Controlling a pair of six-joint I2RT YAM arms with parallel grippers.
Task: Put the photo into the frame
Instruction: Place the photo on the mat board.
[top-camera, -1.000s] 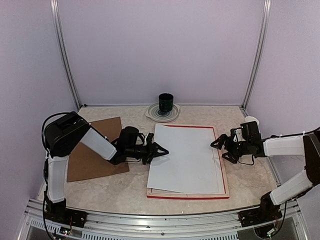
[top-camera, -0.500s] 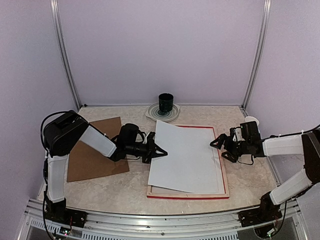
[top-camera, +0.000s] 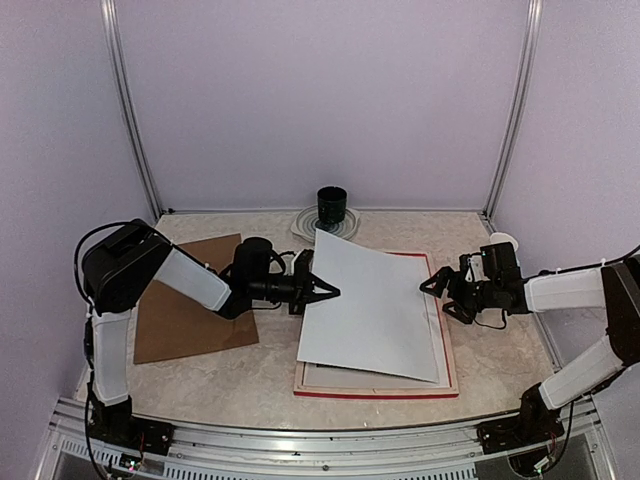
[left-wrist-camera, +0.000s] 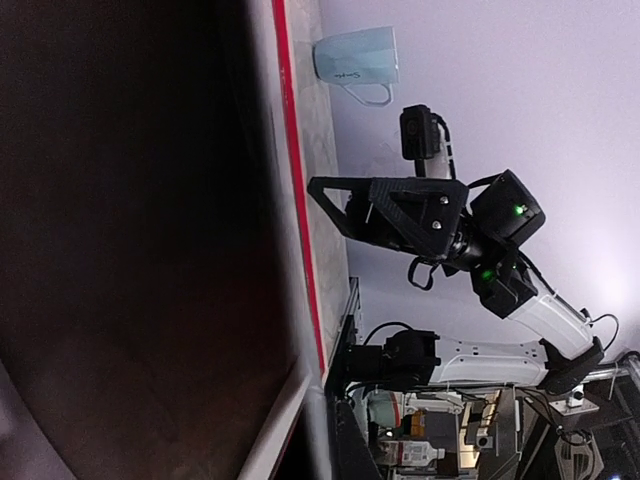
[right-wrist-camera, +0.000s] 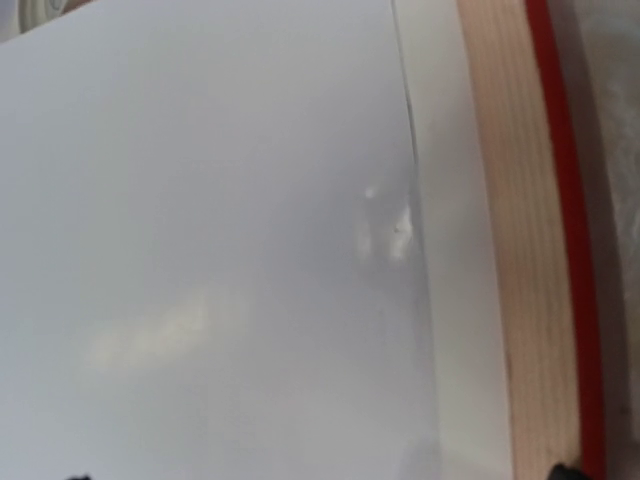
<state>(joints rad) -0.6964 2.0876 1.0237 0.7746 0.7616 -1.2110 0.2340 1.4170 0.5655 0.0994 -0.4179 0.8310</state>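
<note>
Your left pincer (top-camera: 325, 292) is clamped shut on the left edge of the photo (top-camera: 375, 310), which shows its plain white back to the overhead camera. That edge stands raised, so the sheet slopes down to the right. It lies askew over the frame (top-camera: 380, 393), and its far left corner juts past the frame's far rail toward the plate (top-camera: 305, 228) that carries a dark cup (top-camera: 332, 205). The frame lies face down on the worktop (top-camera: 250, 380), pale wood back up and red edges showing along its near and right sides. Your right pincer (top-camera: 432, 288) hangs with its jaws apart and nothing between them, just at the photo's right edge above the frame's right rail; you cannot tell whether it touches the sheet. A brown cardboard board (top-camera: 185, 305) lies flat to the left under your left arm, and a pale cup (top-camera: 503, 241) stands behind the right pincer.
</note>
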